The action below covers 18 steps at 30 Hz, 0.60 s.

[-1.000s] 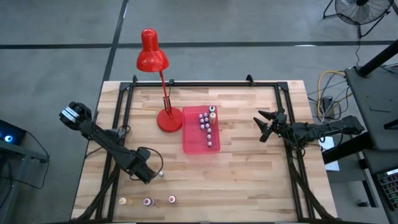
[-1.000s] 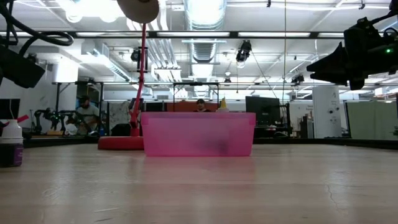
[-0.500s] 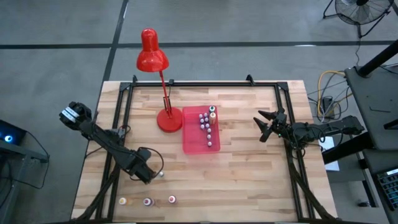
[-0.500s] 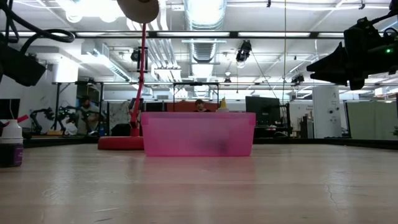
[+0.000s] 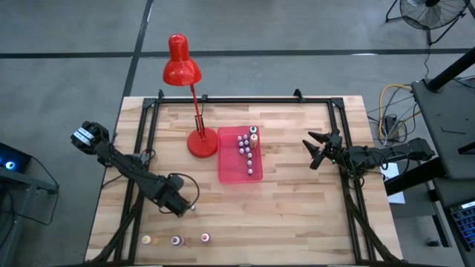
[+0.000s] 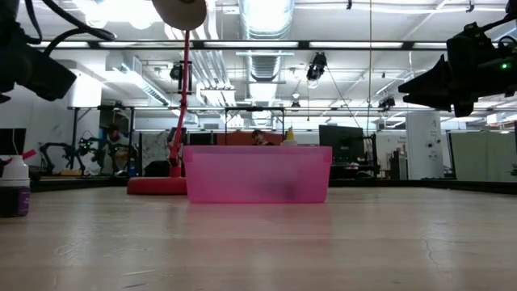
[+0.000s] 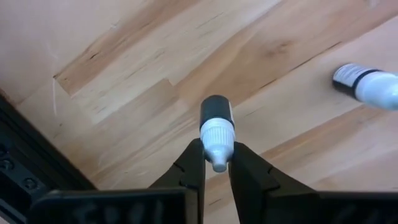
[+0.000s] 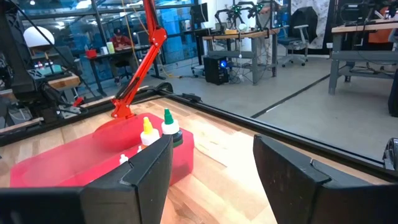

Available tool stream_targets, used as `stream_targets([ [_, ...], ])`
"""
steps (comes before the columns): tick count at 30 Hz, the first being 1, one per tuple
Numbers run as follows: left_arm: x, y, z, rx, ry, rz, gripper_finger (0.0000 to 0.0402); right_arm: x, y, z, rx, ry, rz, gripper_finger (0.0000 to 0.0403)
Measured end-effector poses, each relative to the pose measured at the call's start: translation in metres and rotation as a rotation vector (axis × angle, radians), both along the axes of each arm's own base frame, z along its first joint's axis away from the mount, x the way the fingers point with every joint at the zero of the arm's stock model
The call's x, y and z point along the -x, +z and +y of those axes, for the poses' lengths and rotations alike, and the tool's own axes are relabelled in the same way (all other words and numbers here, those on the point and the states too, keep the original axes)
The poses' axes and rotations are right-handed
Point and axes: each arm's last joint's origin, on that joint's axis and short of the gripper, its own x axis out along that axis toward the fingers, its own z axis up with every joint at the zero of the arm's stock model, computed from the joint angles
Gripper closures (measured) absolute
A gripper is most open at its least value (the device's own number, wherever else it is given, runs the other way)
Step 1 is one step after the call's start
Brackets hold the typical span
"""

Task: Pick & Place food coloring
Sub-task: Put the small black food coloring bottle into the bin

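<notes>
Wooden table (image 5: pixel 289 208) (busy workshop behind)

Lamp (image 5: pixel 183 70) bright red all over. Tray (image 5: pixel 230 166) translucent pink-red. Table (image 5: pixel 282 200) pale wood planks, darker grain streaks; frame (image 5: pixel 245 99) black. Arms dark. Bottle (image 7: pixel 216 130) in left wrist view: dark body, white ribbed cap. Other bottle upright: dark body, white label, white cap. Bottles in tray (image 8: pixel 169 126): green tip, yellow tip, white caps. Floor (image 5: pixel 297 30) grey, dark seam lines.
</notes>
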Motion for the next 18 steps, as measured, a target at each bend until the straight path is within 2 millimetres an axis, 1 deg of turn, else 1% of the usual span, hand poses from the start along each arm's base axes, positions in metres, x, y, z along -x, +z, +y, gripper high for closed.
stream_targets([
  [9,-0.005,0.006,0.003,0.006,-0.011,-0.01,0.0374,0.0,0.0,0.0,0.0,0.0,0.0,0.0188],
  [14,-0.012,0.02,0.011,-0.031,-0.023,-0.011,0.0374,0.0,0.0,0.0,0.001,0.0,0.001,0.0188],
  [18,-0.023,0.033,0.02,-0.045,-0.032,-0.045,0.0374,0.0,0.0,0.0,0.0,0.0,0.0,0.0188],
])
